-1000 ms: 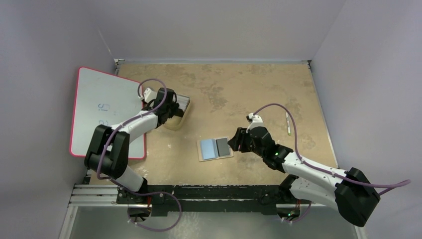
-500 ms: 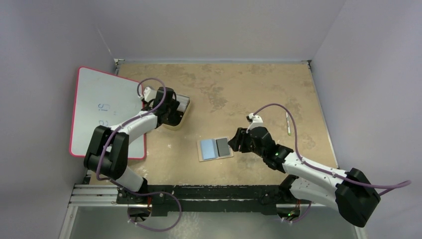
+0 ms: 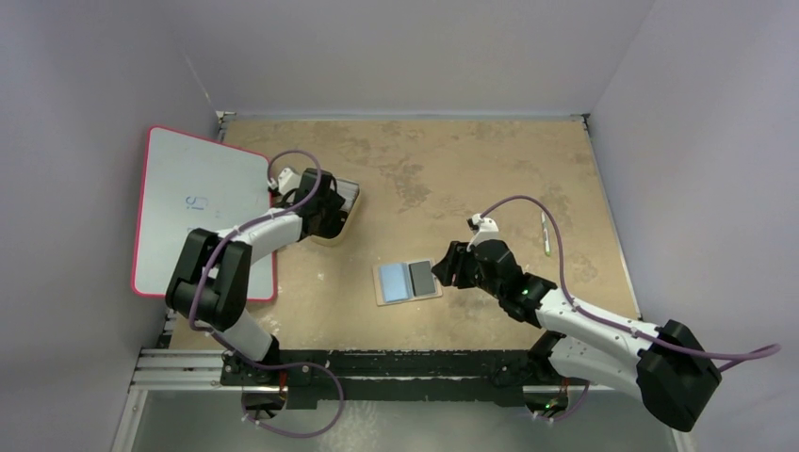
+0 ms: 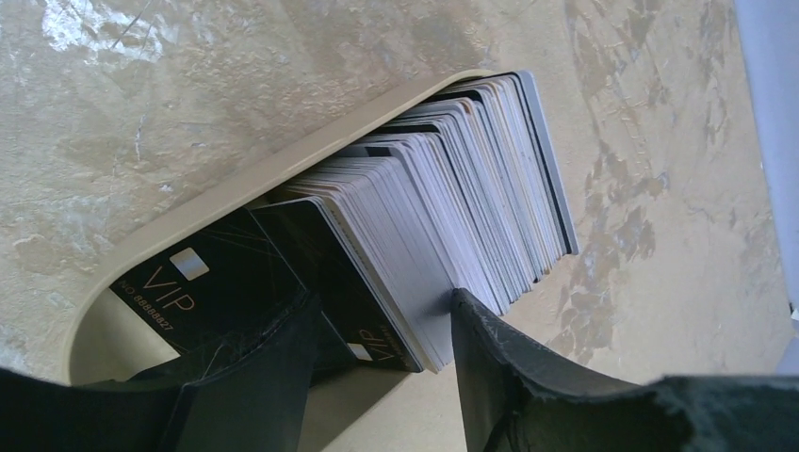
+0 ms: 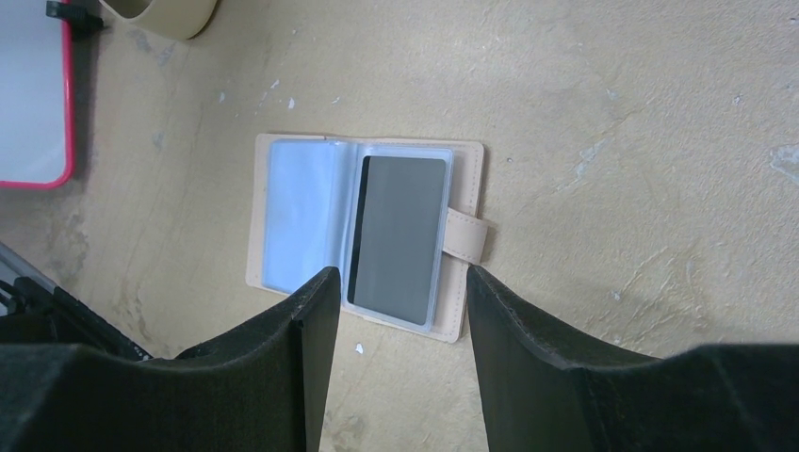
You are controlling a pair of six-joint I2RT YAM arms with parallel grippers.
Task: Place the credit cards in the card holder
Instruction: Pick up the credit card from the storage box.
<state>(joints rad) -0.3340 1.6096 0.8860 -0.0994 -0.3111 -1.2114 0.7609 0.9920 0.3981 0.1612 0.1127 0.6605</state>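
The credit cards (image 4: 452, 198) stand on edge as a packed pale stack inside a cream tray (image 4: 236, 188), with black VIP cards (image 4: 188, 292) at the near end. My left gripper (image 4: 382, 358) is open inside the tray, its fingers either side of the nearest black card and several pale ones. In the top view it (image 3: 330, 209) covers most of the tray (image 3: 356, 209). The tan card holder (image 5: 469, 235) lies open on the table, also in the top view (image 3: 408, 281), with a grey card (image 5: 396, 235) in its right pocket. My right gripper (image 5: 396, 311) hovers open and empty at the holder's right edge.
A pink-framed whiteboard (image 3: 193, 207) lies at the left, partly under the left arm, and its corner shows in the right wrist view (image 5: 33, 94). A pen (image 3: 545, 234) lies at the right of the table. Grey walls enclose the back and sides.
My left gripper has moved slightly down into the tray, and its fingers have opened wider. The right arm and the card holder have not moved.
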